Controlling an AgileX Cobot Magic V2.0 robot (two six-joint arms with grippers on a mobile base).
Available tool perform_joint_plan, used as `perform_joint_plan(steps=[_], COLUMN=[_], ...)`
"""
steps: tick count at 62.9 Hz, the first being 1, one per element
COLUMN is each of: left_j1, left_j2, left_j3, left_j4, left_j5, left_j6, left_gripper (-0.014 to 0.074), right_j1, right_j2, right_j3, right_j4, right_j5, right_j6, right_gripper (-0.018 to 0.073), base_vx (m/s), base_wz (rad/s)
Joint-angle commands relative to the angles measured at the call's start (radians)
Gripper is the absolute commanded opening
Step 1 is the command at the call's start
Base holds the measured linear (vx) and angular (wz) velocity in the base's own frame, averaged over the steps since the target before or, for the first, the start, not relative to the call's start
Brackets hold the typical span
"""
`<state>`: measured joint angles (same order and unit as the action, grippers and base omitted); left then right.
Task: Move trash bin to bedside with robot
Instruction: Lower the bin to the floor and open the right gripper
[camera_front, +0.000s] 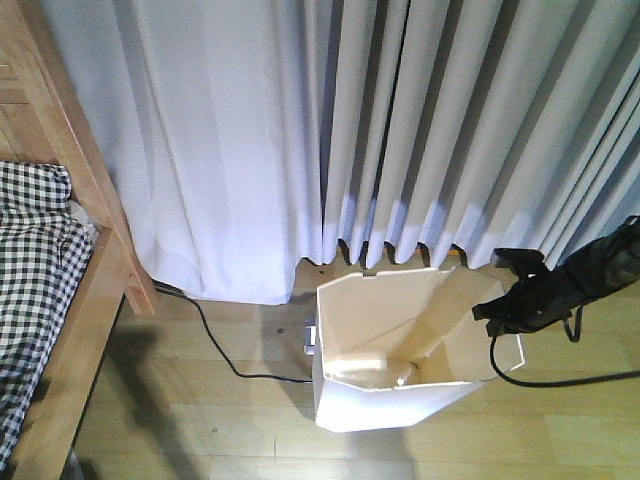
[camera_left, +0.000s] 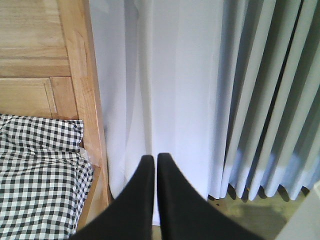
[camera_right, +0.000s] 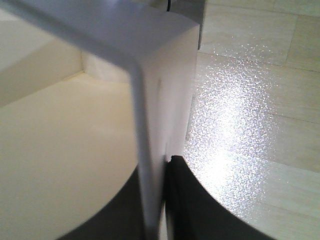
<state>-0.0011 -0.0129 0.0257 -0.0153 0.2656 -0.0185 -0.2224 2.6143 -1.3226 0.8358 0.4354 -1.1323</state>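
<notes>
The white trash bin (camera_front: 400, 390) stands on the wood floor in front of the curtain, cream inside, with a few pale, see-through things at the bottom. My right gripper (camera_front: 492, 312) on the slim black arm is shut on the bin's right rim. In the right wrist view the bin wall (camera_right: 165, 90) runs between the jaws, one finger inside and one outside (camera_right: 155, 200). The bed (camera_front: 95, 300), with a light-brown wooden frame and black-and-white checked bedding (camera_front: 30, 260), is at the far left, well apart from the bin. My left gripper (camera_left: 152, 167) is shut and empty, facing the curtain next to the bed frame (camera_left: 82, 90).
A pale pleated curtain (camera_front: 350, 130) hangs along the wall behind the bin. A black cable (camera_front: 215, 345) runs across the floor from the bed to a small device (camera_front: 310, 338) behind the bin. Another black cable (camera_front: 560, 380) trails from the right arm.
</notes>
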Motion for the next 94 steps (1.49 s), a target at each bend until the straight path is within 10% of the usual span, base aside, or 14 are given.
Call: perform_joint_plan(steps=[1,40,94], left_j1=[-0.002,-0.002,-0.002], left_j2=[-0.014,-0.014,-0.014], left_j3=[0.019,0.019,0.019], left_j4=[-0.003,-0.003,-0.003], left_j5=[-0.069,-0.069,-0.069], left_j6=[-0.004,-0.004,-0.004], left_gripper=[-0.0006,-0.0006,-0.0006], right_j1=[-0.005,0.075,0.075], right_j2=[-0.018,0.306,0.492], right_j3=[-0.083,-0.459,-0.660], right_j4=[0.052,-0.209,-0.211], right_j5=[0.142,0.191,0.180], right_j6=[0.044,0.424,0.432], right_gripper=[0.0011,0.0030,0.0072], base_vx=[0.00,0.00,0.00], base_wz=[0.00,0.00,0.00])
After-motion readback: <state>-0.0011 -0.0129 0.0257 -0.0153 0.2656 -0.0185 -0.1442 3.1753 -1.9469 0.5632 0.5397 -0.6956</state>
